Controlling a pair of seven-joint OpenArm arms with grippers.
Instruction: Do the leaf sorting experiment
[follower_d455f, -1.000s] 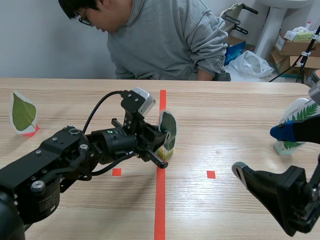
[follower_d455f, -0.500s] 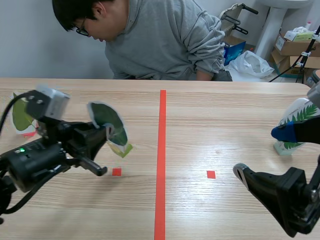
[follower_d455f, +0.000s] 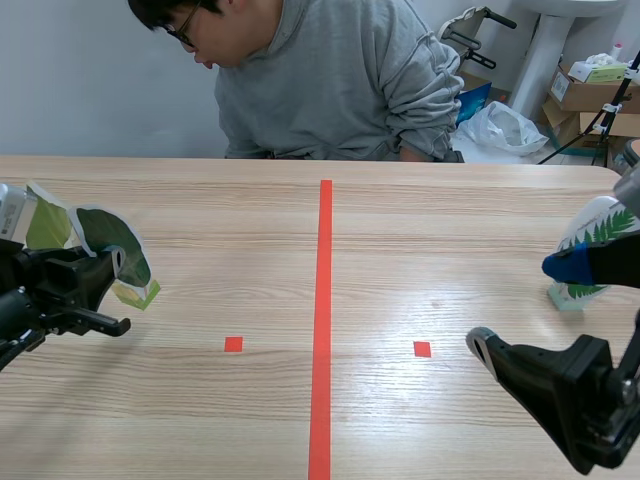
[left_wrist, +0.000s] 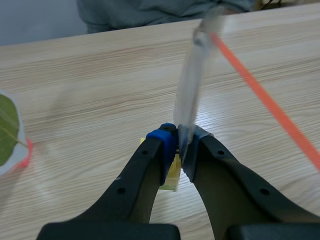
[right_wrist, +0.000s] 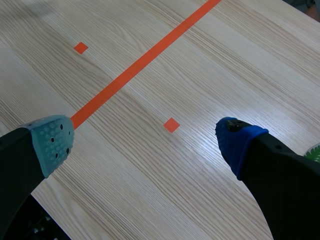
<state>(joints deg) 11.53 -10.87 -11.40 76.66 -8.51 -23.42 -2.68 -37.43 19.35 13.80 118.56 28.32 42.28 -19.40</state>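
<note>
Far left of the scene view, left gripper (follower_d455f: 108, 272) pinched shut on a dark leaf card (follower_d455f: 115, 248). The card is white-edged and tilted, with a small yellow-green base (follower_d455f: 136, 294) at its lower end. The base is off the table (follower_d455f: 420, 250). In the left wrist view the same card runs edge-on up from between the blue pads, with the base just under the fingertips.

Light leaf card (follower_d455f: 46, 226) sits right behind the held one at the left edge of the scene. In the wrist view it stands off beside the gripper, on a red base.

At the right edge, mid height, a fern leaf card (follower_d455f: 596, 238) stands upright on the table.

Right gripper (right_wrist: 144, 140) is low at the lower right of the scene, fingers wide apart, nothing between them. It hangs over bare wood near one of the red squares (right_wrist: 171, 125); the other square is left of the line in the scene view.

Orange-red tape line (follower_d455f: 322, 320) runs down the middle of the table, well apart from the held card.

Person (follower_d455f: 340, 80) in a grey hoodie is at top centre, leaning over the far table edge. Cardboard boxes (follower_d455f: 590, 85) and a white bag (follower_d455f: 505, 125) are at the upper right, behind the table.
</note>
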